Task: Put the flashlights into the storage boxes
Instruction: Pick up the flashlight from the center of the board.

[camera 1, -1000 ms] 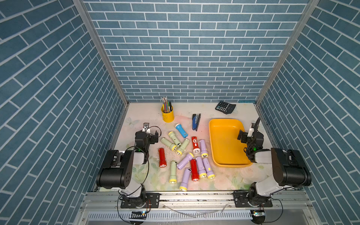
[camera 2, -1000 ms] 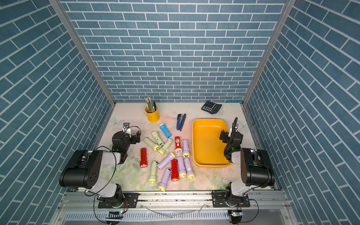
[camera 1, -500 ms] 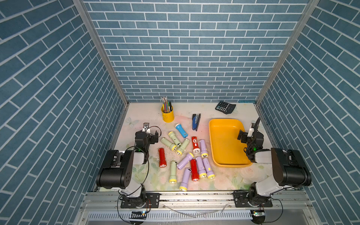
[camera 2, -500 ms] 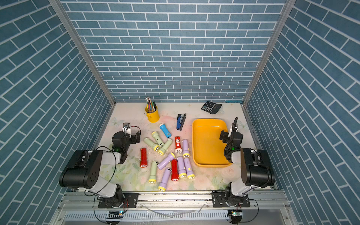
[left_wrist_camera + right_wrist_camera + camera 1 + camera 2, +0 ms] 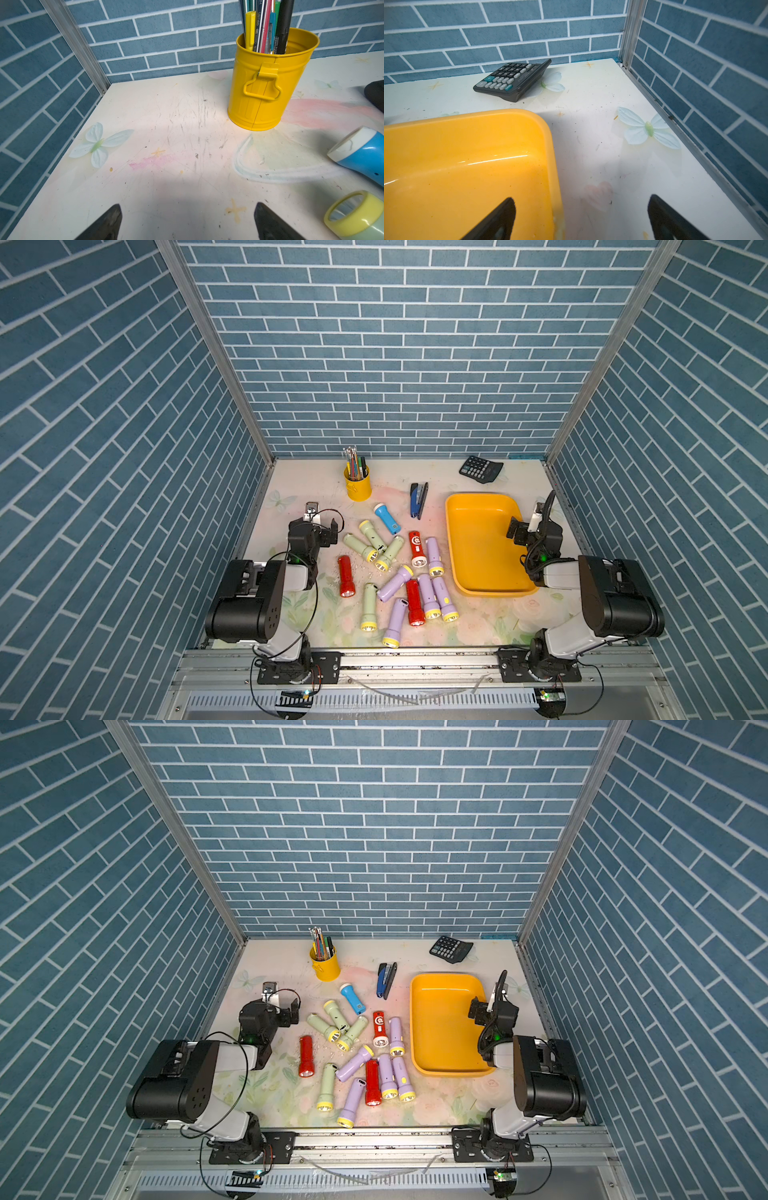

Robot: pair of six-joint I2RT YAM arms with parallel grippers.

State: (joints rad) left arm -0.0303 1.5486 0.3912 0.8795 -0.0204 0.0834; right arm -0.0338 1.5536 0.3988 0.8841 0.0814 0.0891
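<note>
Left arm: your left gripper [image 5: 188,207] has its jaws spread wide with nothing between them, only bare tabletop [image 5: 166,135] underneath. In both top views it sits left of centre, just left of the pile.

Right arm: your right gripper [image 5: 581,199] is spread just as wide and grasps nothing. In the right wrist view one finger [image 5: 502,218] lies over the inside of the orange-yellow tray [image 5: 467,145] and the other over the tabletop, so the tray's rim runs between them. Contact with the rim: cannot tell.

Task items: the flashlights [image 5: 434,549] all lie on the tabletop, lower middle of both top views, in a loose scatter left of the tray. They are lilac, pale green and red, and several touch one another. The blue flashlight [image 5: 386,517] lies at the scatter's upper edge. The tray sits right of centre, near the closest lilac ones.

Upper part of the tabletop: yellow pen cup [image 5: 358,489], dark blue stapler [image 5: 417,499], and calculator [image 5: 481,468] near the back wall.
</note>
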